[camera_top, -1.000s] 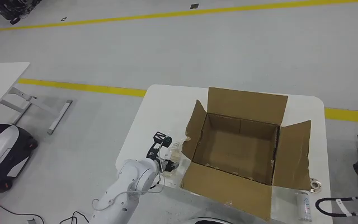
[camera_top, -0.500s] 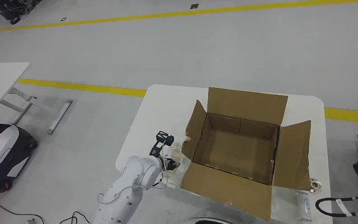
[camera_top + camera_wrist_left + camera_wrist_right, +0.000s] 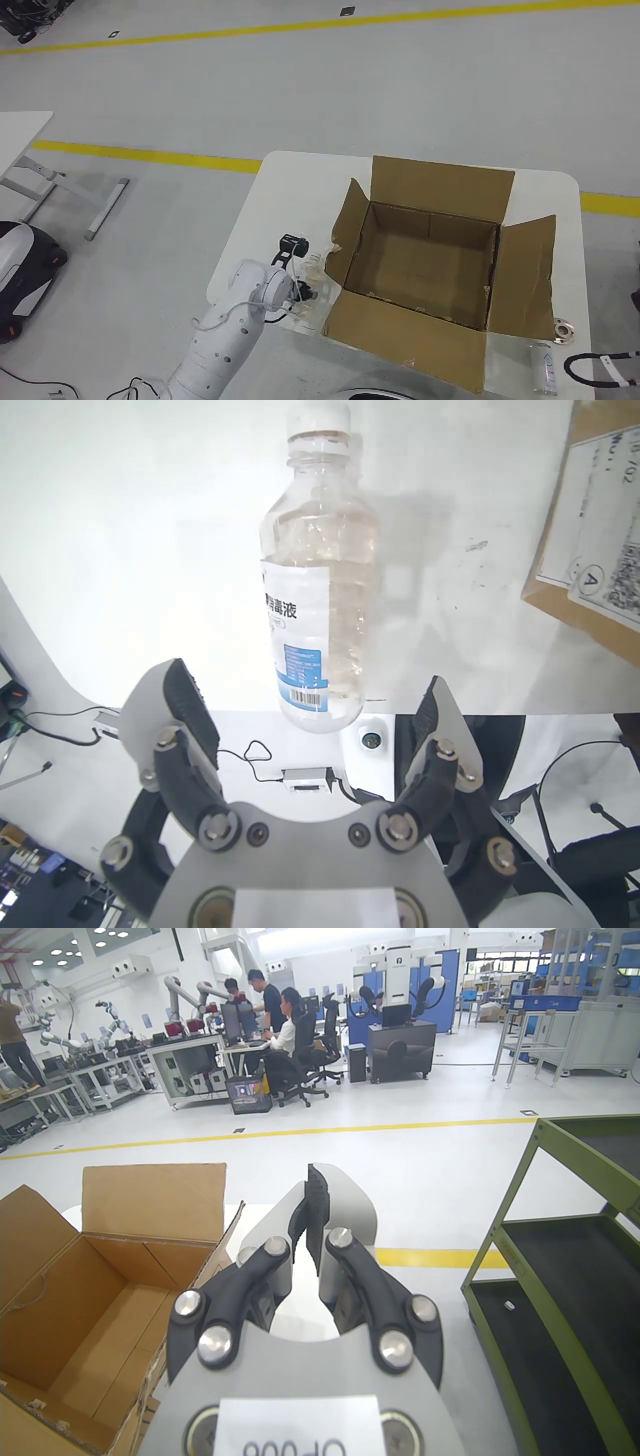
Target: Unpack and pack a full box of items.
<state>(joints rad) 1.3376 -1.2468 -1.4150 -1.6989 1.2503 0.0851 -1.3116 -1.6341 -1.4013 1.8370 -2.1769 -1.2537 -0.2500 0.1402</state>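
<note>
Clear plastic bottle point(image 3: 320, 600) with a white screw cap, colourless liquid inside, and a white label with a blue panel and a barcode near the base. Set on the white table point(image 3: 290, 190) just beside the outer left flap of the open brown cardboard box point(image 3: 440, 185). Seen from the top at point(image 3: 313, 272), between arm and box. Lying flat.

Left gripper point(image 3: 305, 680) spread wide, with black ribbed pads point(image 3: 192, 695) on either side of the bottle's base end. Clear gaps on both sides, nothing touched, nothing held.

Right gripper point(image 3: 314, 1188) closed, with black pads point(image 3: 316, 1208) pressed together and nothing between them. Raised at the right of the box point(image 3: 125, 1198), pointing out across the floor.
</note>
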